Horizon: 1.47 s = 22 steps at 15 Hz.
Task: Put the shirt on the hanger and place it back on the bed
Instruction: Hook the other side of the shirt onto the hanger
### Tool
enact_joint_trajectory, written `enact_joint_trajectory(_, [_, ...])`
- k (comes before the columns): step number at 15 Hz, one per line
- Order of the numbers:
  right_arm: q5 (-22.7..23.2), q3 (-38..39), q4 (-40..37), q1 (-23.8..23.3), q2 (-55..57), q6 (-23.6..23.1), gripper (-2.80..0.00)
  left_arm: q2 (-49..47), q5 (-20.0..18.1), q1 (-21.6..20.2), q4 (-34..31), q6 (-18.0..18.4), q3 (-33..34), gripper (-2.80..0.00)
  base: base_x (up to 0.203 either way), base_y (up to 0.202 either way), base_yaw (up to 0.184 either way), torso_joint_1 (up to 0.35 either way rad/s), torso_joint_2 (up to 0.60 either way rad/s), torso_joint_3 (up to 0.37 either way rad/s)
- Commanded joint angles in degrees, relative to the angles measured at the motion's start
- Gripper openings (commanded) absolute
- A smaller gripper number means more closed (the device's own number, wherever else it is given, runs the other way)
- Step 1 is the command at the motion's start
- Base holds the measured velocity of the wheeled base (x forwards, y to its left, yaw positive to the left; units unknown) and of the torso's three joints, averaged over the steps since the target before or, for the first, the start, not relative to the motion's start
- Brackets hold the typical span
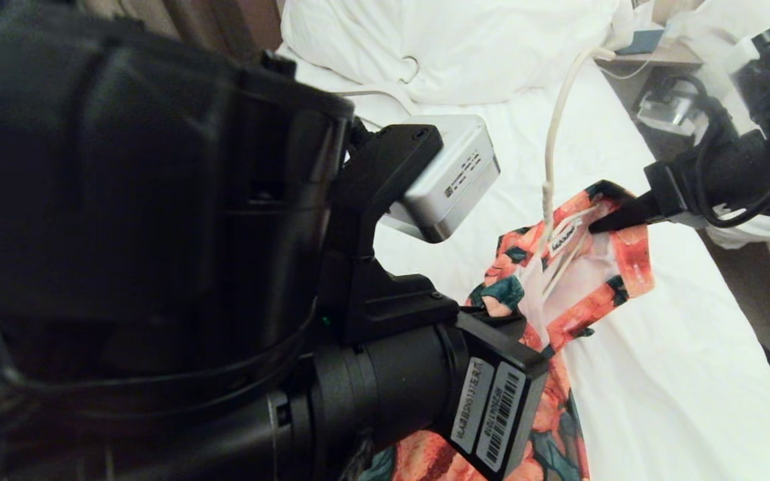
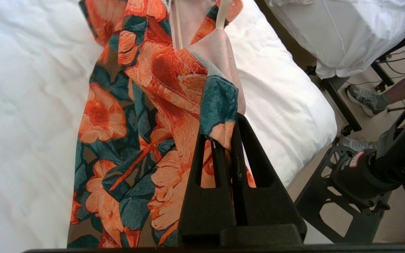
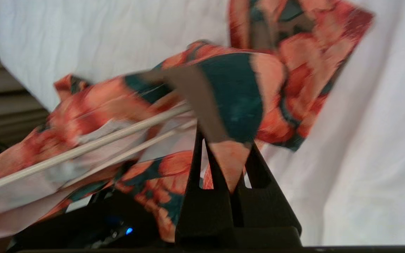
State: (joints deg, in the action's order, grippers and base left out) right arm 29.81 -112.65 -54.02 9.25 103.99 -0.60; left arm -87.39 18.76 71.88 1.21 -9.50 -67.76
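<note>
Between the pinched-together tips of the right gripper (image 3: 236, 154), the shirt (image 1: 562, 280) collar is clamped above the bed (image 1: 659, 374); the hanger (image 1: 552, 153) is threaded alongside, its wire running away lengthwise, while the opposite edge is gripped by the left gripper (image 2: 223, 140).

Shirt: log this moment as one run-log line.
shirt: lifted over bed | hanger: in neck opening, hook up | left gripper: jaws shut on shirt | right gripper: jaws shut on collar | not yet laid down

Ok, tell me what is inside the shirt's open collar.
The hanger's thin cream wires run down into the shirt past its white neck label; fabric covers its lower part.
</note>
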Motion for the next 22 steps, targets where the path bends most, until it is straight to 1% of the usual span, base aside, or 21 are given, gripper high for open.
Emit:
enact_joint_trajectory(1, [0.25, -0.02, -0.54, 0.81, -1.11, -0.02, -2.80, -0.41, 0.14, 0.02, 0.11, -0.08, -0.01, -2.80, 0.000, 0.000, 0.000, 0.000, 0.00, 0.000])
enact_joint_trajectory(3, [0.25, -0.02, -1.13, 1.68, -1.53, 0.46, -2.80, -0.41, 0.14, 0.02, 0.11, -0.17, -0.01, -2.80, 0.000, 0.000, 0.000, 0.000, 0.00, 0.000])
enact_joint_trajectory(4, [0.25, -0.02, -1.09, 2.40, -1.96, 1.45, -2.80, -0.41, 0.14, 0.02, 0.11, -0.14, -0.09, -2.80, 0.000, 0.000, 0.000, 0.000, 0.00, 0.000])
enact_joint_trajectory(7, [0.25, 0.06, -1.43, 4.56, -2.85, 1.98, -2.80, -0.41, 0.05, 0.02, 0.11, -0.17, -0.01, -2.80, 0.000, 0.000, 0.000, 0.000, 0.00, 0.000])
enact_joint_trajectory(9, [0.27, 0.14, -1.53, 6.18, -3.25, 3.87, -2.80, -0.41, 0.05, 0.02, 0.11, -0.17, -0.10, -2.80, 0.000, 0.000, 0.000, 0.000, 0.00, 0.000])
enact_joint_trajectory(12, [0.60, 0.27, -2.94, 7.84, -4.10, 4.31, -2.80, -0.41, 0.14, 0.02, 0.11, -0.17, -0.18, -2.80, 0.000, 0.000, 0.000, 0.000, 0.00, 0.000])
enact_joint_trajectory(14, [0.68, 0.30, -3.78, 9.62, -5.11, 5.82, -2.80, -0.41, 0.14, 0.02, 0.25, -0.17, -0.18, -2.80, 0.000, 0.000, 0.000, 0.000, 0.00, 0.000])
enact_joint_trajectory(20, [0.78, 0.33, -6.71, 12.28, -7.21, 6.84, -2.80, -0.73, -0.03, -0.02, 1.17, -0.43, -0.18, -2.80, 0.000, 0.000, 0.000, 0.000, 0.00, 0.000])
enact_joint_trajectory(22, [0.78, 0.30, -6.73, 13.22, -7.77, 7.95, -2.80, -1.39, 0.02, -0.06, 3.28, -0.57, -0.11, -2.80, 0.000, 0.000, 0.000, 0.000, 0.00, 0.000])
